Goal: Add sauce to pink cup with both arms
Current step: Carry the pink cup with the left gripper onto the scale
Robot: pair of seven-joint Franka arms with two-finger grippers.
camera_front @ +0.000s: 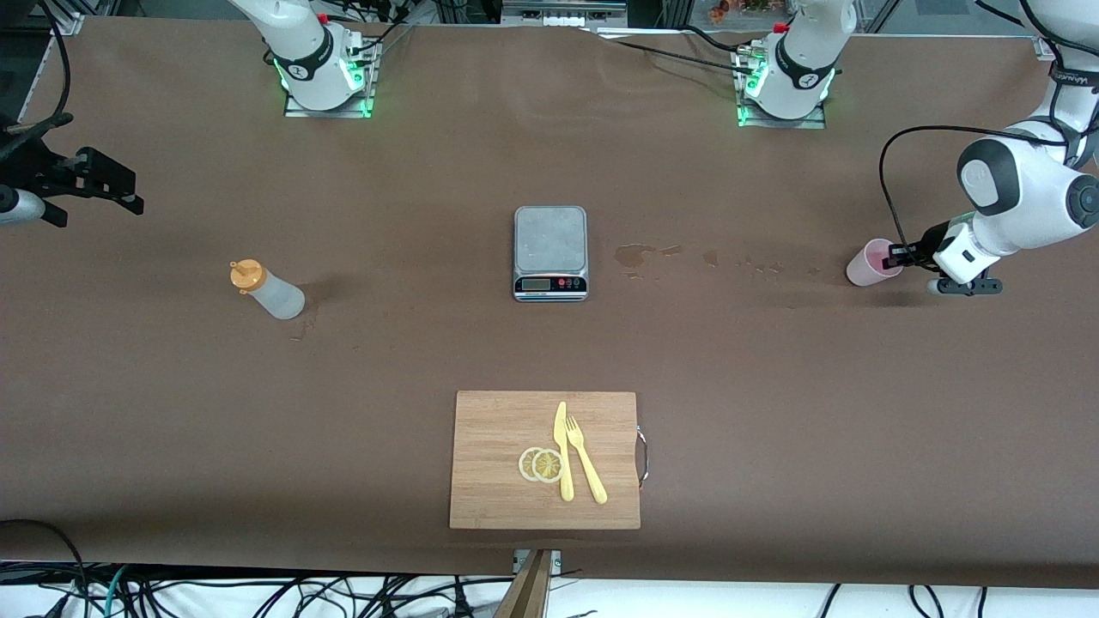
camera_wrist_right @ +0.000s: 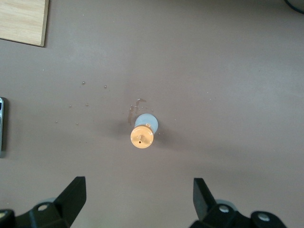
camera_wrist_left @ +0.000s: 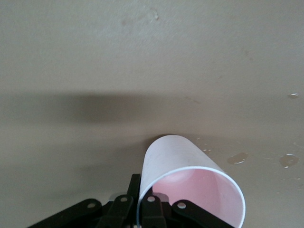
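Note:
The pink cup is at the left arm's end of the table, level with the scale. My left gripper is shut on the pink cup's wall at the rim. In the left wrist view the pink cup has one finger outside it and one inside, at my left gripper. The sauce bottle, whitish with an orange cap, stands toward the right arm's end. My right gripper hangs open above the table's end; in its wrist view the sauce bottle lies past my empty right gripper.
A grey kitchen scale sits mid-table. A wooden cutting board nearer the front camera carries a yellow knife, a fork and two lemon slices. Wet spots mark the table between scale and cup.

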